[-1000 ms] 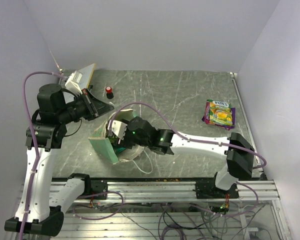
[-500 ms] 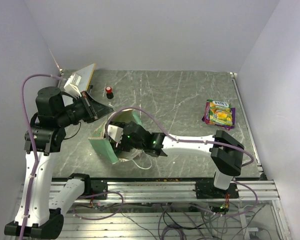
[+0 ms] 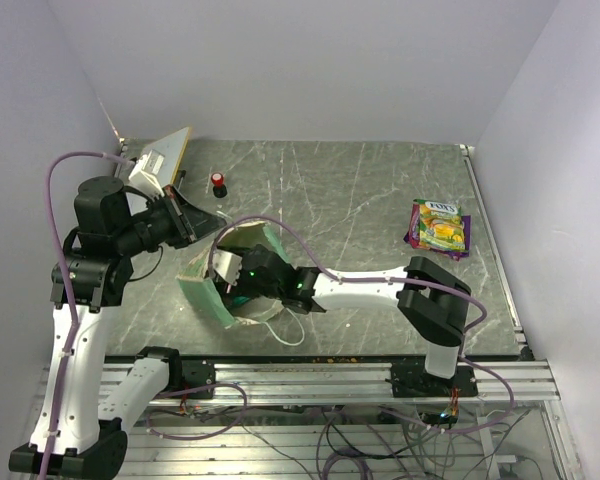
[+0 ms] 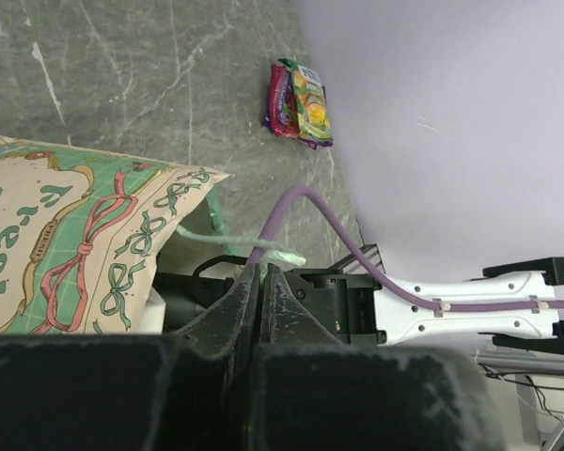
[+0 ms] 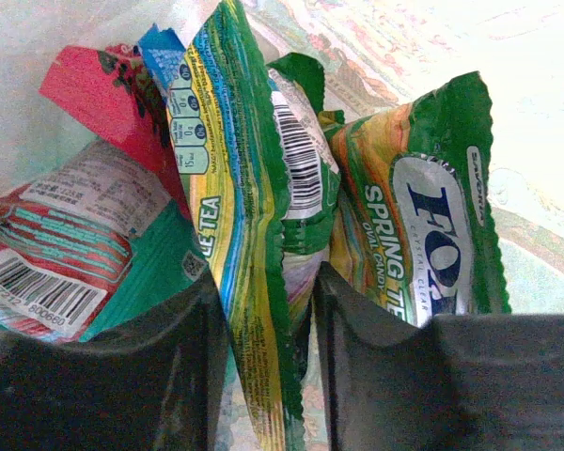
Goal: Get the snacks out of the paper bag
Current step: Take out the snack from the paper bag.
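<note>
The paper bag (image 3: 206, 296) lies on its side near the table's front left, its mouth facing right. My left gripper (image 3: 202, 222) is shut on one of the bag's string handles and holds the mouth up. My right gripper (image 3: 236, 284) is deep inside the bag. Its jaws stand open (image 5: 268, 277) on either side of the edge of a green and yellow snack packet (image 5: 240, 188). A green Fox packet (image 5: 432, 207), a teal and red packet (image 5: 85, 272) and a pink one (image 5: 85, 85) lie beside it. Two snacks (image 3: 439, 226) lie stacked on the table at the right.
A small red-capped bottle (image 3: 218, 183) stands behind the bag. A flat white board (image 3: 165, 155) leans at the back left corner. A white string handle trails from the bag towards the front edge. Walls close in the left, back and right.
My right arm has pushed left, deeper into the bag. My left gripper has stayed holding the bag's string handle.
</note>
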